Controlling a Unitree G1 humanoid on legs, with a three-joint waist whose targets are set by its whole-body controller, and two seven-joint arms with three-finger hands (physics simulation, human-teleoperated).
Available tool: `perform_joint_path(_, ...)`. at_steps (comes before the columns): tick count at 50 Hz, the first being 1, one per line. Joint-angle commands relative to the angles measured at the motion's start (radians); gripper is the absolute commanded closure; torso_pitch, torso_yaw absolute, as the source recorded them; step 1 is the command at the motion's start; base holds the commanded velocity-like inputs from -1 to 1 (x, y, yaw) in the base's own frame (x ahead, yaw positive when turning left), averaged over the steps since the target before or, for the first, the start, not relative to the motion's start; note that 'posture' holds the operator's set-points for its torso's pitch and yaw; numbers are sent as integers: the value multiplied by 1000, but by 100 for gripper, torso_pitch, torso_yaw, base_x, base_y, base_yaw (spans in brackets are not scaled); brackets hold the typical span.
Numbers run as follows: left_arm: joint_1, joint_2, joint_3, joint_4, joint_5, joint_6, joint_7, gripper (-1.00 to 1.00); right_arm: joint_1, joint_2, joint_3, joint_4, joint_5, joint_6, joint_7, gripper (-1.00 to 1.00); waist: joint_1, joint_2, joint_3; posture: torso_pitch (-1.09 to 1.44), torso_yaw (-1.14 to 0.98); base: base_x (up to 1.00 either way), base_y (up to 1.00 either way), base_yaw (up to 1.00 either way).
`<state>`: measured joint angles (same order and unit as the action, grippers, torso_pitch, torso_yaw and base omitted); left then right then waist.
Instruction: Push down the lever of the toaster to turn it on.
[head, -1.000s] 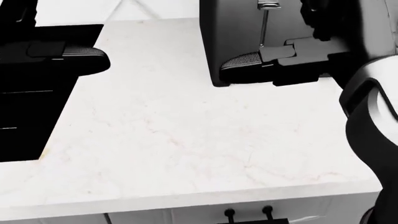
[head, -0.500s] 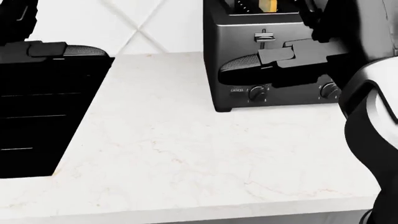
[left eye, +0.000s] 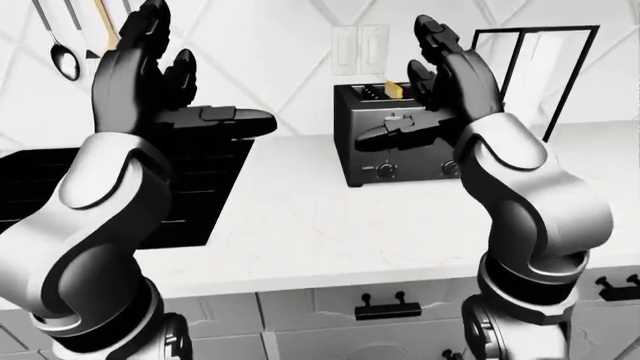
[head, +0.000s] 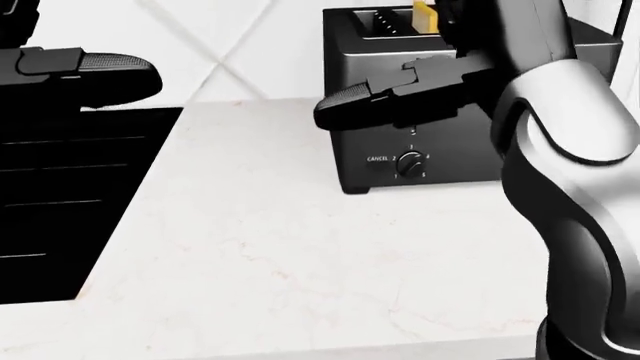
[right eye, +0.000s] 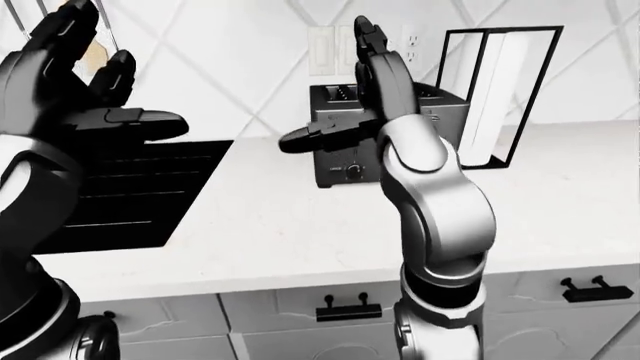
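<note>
A black toaster (left eye: 372, 154) stands on the white counter against the wall, with a yellow slice of bread (head: 427, 16) in a top slot. Its lever (left eye: 393, 118) sits high on the face, just above my right thumb in the left-eye view; in the head view the hand hides it. My right hand (left eye: 425, 86) is open and raised in front of the toaster, fingers up, thumb (head: 345, 111) pointing left across its face. My left hand (left eye: 180, 82) is open and empty, raised over the stove at the left. A dial marked CANCEL (head: 411, 166) shows below the thumb.
A black stove (head: 60, 195) fills the left side, set into the white marble counter (head: 300, 262). Utensils (left eye: 62, 45) hang on the wall at top left. A black-framed rack with a white board (right eye: 500, 90) stands right of the toaster. Drawer handles (left eye: 385, 307) show below the counter edge.
The camera has tilted up, so the toaster and counter sit lower in the head view. My right thumb has moved left across the toaster's face and now hides the lever there.
</note>
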<state>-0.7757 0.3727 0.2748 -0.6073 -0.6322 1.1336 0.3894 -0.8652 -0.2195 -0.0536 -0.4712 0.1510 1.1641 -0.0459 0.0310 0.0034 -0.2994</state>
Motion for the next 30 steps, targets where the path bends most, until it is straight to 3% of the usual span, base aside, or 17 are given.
perform_joint_path(1,-27,14,12,-9,-8,-32,10,-100,-44,-5,-8,-13,-42,-12,27,-100,0,2,-9,-46,0,0,0,0)
perform_joint_path(8,-24,24,8,-8,-26,-40,24,-100,-43,27,-11,58,-96,-54,73,-100,0,2,-10,-46,0,0,0,0)
perform_joint_path(19,-27,39,11,-9,-48,-38,41,-100,-26,42,-46,78,-78,-27,69,-100,1,5,-8,-46,0,0,0,0)
perform_joint_path(30,-26,48,13,-9,-57,-38,48,-100,36,54,0,85,-108,-46,84,-100,-1,6,-9,-46,0,0,0,0)
